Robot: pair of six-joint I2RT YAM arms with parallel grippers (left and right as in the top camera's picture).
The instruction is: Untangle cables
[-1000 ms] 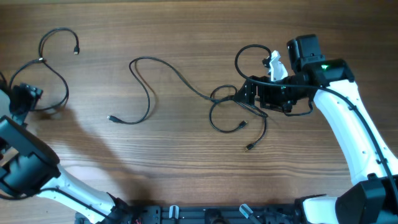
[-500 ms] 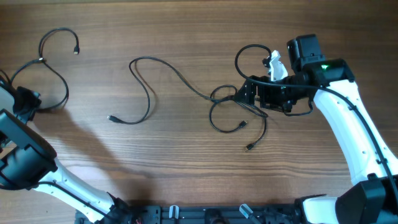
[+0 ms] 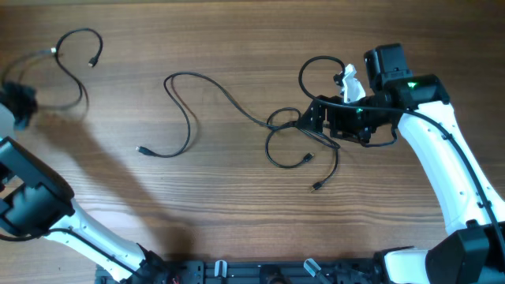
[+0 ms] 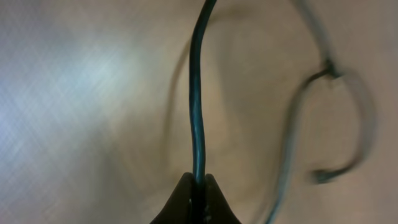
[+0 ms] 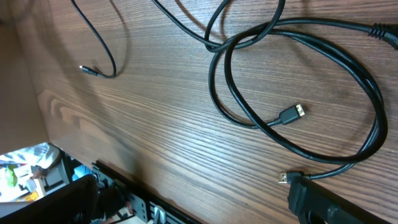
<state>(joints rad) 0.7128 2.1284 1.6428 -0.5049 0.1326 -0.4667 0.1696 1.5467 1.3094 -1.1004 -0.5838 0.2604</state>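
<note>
A thin black cable (image 4: 198, 106) runs straight up from my left gripper (image 4: 198, 182), whose jaws are shut on it. Overhead, that gripper (image 3: 16, 104) is at the table's far left, and its cable (image 3: 75, 35) curls up and right to a small plug. A second cable (image 3: 189, 118) snakes across the middle into a tangle of loops (image 3: 288, 146) by my right gripper (image 3: 314, 120), which is open and holds nothing. The right wrist view shows the loops (image 5: 249, 37), a silver-tipped plug (image 5: 292, 114) and another plug (image 5: 286, 178) beside one finger (image 5: 323, 199).
A small white part is mounted on the right gripper, next to an upper cable loop (image 3: 316, 65). The table's near edge with the arm bases (image 3: 260, 272) runs along the bottom. The left arm (image 3: 31, 197) stretches along the left side.
My left gripper has shut on the left cable and drawn back toward the far left, pulling the cable's loop up the table. The right arm and the tangle have not moved.
</note>
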